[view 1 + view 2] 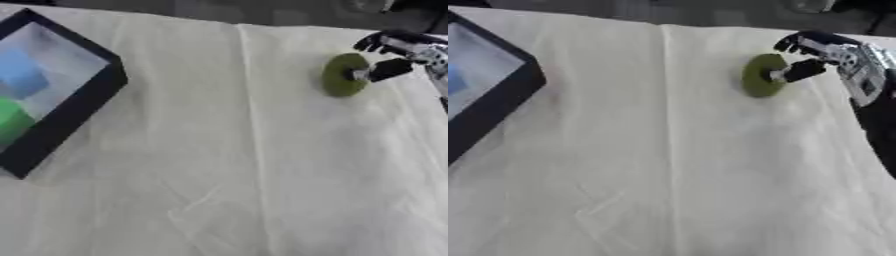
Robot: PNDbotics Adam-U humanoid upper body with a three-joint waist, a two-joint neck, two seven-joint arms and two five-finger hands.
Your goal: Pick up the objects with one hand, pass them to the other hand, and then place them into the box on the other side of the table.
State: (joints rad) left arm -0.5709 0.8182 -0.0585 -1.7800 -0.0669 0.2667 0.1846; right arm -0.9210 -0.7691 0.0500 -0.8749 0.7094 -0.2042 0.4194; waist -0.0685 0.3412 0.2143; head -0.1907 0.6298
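Note:
An olive-green round disc (343, 75) lies on the white cloth at the far right. My right hand (842, 57) comes in from the upper right and sits at the disc's right edge. Its thumb (798, 71) points left with the tip over the disc's face. Its fingers (798, 44) are bent above the disc's upper right rim with a gap to it, so the hand is open around the disc's edge. A black-walled box (83, 107) stands at the left, holding a blue block (22, 75) and a green object (10, 120). My left hand does not show.
The white cloth (245, 175) covers the table, with a fold line running down its middle and creases near the front. Dark floor and dark shapes lie beyond the far edge.

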